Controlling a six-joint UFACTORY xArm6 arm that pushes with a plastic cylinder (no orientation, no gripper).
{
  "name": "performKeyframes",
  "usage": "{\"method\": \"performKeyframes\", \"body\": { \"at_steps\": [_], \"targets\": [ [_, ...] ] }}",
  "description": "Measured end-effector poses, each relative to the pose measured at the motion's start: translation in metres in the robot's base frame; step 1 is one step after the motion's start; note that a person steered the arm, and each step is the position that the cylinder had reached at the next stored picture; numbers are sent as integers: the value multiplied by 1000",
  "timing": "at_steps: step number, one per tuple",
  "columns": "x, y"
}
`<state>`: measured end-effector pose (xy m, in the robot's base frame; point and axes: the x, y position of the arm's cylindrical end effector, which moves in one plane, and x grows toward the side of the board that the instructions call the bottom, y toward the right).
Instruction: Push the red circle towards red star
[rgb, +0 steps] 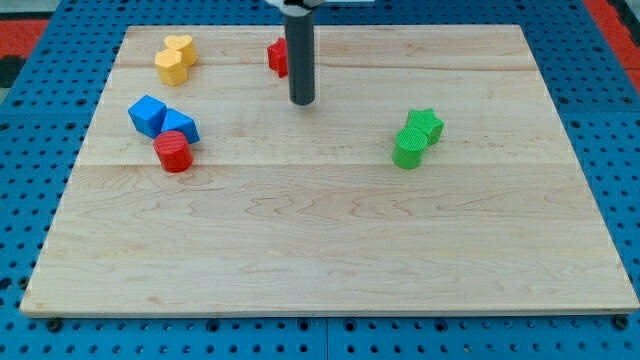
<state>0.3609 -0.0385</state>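
Note:
The red circle is a short red cylinder at the view's left, touching a blue block just above it. The red star sits near the view's top, partly hidden behind my rod. My tip rests on the board just below and right of the red star, far to the right of and above the red circle.
A blue cube sits against the other blue block. Two yellow blocks lie at the top left. A green star and a green cylinder touch at the right. The wooden board is edged by a blue pegboard.

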Motion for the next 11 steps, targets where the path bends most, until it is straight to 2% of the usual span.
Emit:
{"method": "performKeyframes", "body": {
  "at_steps": [1, 2, 3, 4, 5, 8, 9, 10, 11],
  "targets": [
    [53, -45],
    [99, -135],
    [97, -202],
    [89, -218],
    [87, -213],
    [54, -78],
    [31, -51],
    [-23, -53],
    [-42, -53]
  ]
}}
